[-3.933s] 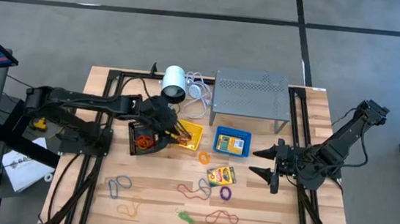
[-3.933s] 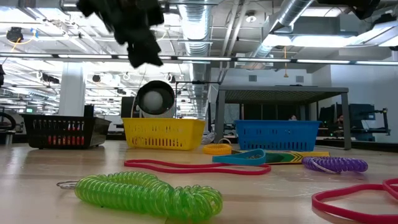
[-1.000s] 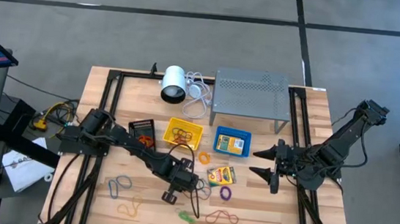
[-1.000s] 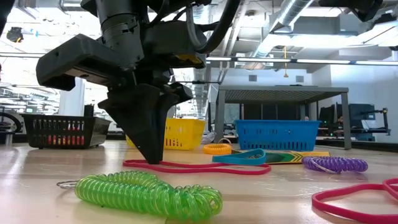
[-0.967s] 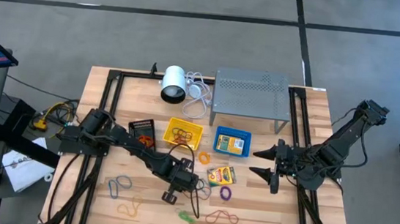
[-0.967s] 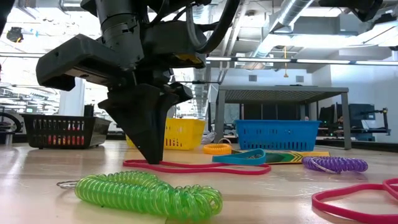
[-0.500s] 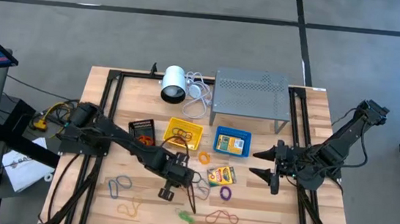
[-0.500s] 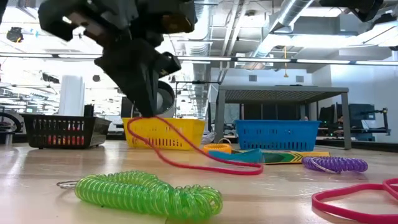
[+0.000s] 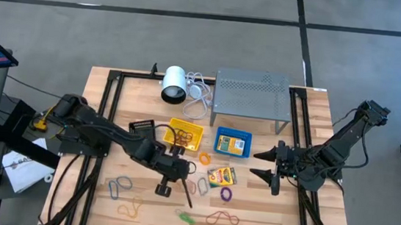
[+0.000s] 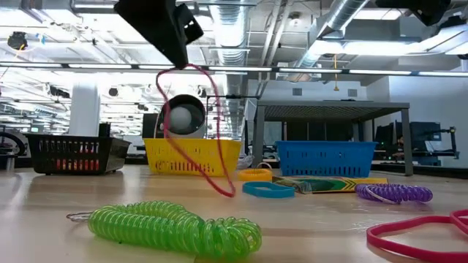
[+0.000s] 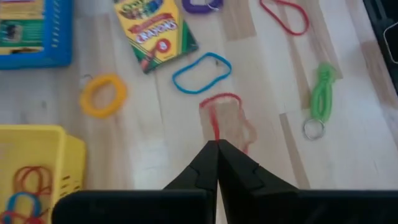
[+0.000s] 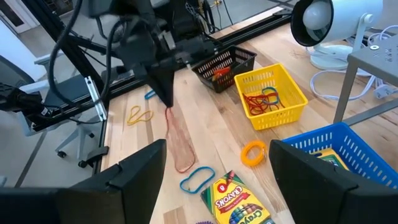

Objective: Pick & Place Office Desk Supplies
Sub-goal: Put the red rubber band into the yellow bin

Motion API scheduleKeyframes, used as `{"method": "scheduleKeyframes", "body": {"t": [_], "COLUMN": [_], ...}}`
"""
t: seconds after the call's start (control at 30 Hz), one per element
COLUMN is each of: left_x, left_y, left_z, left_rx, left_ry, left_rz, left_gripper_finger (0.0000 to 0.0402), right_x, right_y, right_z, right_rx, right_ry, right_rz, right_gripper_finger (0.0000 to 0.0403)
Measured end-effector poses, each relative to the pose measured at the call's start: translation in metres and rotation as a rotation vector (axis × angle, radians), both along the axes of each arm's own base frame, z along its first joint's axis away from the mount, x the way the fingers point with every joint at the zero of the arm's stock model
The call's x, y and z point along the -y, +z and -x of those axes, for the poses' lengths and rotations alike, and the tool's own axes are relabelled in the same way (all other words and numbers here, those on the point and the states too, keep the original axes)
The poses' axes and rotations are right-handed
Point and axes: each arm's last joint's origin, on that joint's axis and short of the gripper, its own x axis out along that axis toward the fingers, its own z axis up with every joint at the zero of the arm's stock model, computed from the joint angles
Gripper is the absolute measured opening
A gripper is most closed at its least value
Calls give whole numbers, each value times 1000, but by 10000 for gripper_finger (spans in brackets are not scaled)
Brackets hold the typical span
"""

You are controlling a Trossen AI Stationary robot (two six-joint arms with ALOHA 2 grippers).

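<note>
Overhead, one left claw [image 10: 178, 55] pinches one dangling red band [image 10: 191, 124].

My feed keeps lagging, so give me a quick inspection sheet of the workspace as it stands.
Surface: wooden table, supplies scattered over it.
Job's things: red rubber band hanging clear of the table; crayon box; green coil; yellow tray holding bands.
Clutter: white cylinder; grey rack.
Grippers: left gripper shut on the red rubber band; right gripper open, waiting at the table's right.
Cables: white cable by the cylinder.
Surroundings: monitor and mouse off to the left; grey floor.
</note>
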Motion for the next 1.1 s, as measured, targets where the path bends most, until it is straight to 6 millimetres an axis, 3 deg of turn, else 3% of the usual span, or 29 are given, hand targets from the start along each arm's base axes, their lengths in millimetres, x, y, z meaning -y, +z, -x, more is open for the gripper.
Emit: {"method": "scheduleKeyframes", "body": {"t": [0.57, 1.1], "left_x": [-18, -65], "left_y": [42, 82], "left_z": [18, 41], "left_rx": [148, 263], "left_ry": [83, 199], "left_rz": [-52, -186], "left_gripper_finger": [0, 0], "right_x": [0, 0], "right_y": [0, 0], "right_z": [0, 0], "right_rx": [0, 0], "right_ry": [0, 0], "right_rz": [0, 1], "right_gripper_finger": [280, 280]}}
